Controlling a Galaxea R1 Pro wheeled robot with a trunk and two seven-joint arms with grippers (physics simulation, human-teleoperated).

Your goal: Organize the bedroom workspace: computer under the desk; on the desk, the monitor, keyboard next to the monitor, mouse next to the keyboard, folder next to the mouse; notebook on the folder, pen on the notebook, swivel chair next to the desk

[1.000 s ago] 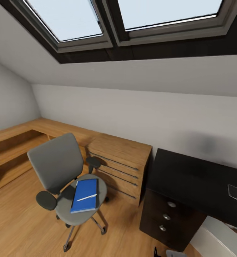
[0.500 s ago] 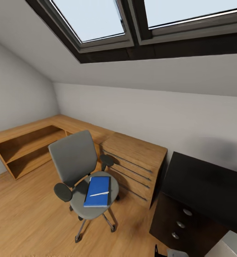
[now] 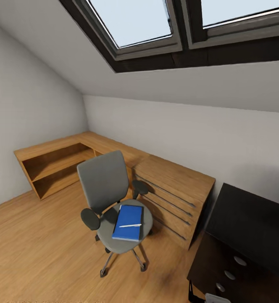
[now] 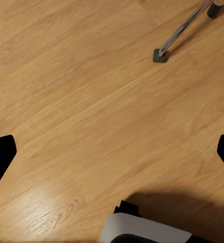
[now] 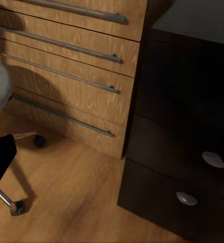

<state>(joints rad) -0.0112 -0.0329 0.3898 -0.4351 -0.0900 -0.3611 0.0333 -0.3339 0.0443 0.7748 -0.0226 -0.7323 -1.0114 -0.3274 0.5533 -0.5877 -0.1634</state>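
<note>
On the wooden floor point(image 3: 34, 248), at the head view's centre: one swivel chair point(image 3: 110, 198) — grey, on a chrome star base. Its seat carries one blue folder or notebook point(image 3: 128, 217), with one pale pen point(image 3: 130, 225) lying across it. At 3 o'clock of the chair, one light wooden dresser point(image 3: 177, 198) with four bar handles; at 4 o'clock, one black table point(image 3: 251, 223) with round-knobbed drawers. Two skylights point(image 3: 133, 21) above. Left pincer point(image 4: 112, 152): tips wide apart over bare floor — empty. Right pincer: one tip point(image 5: 0, 158) visible; state cannot be told.
</note>
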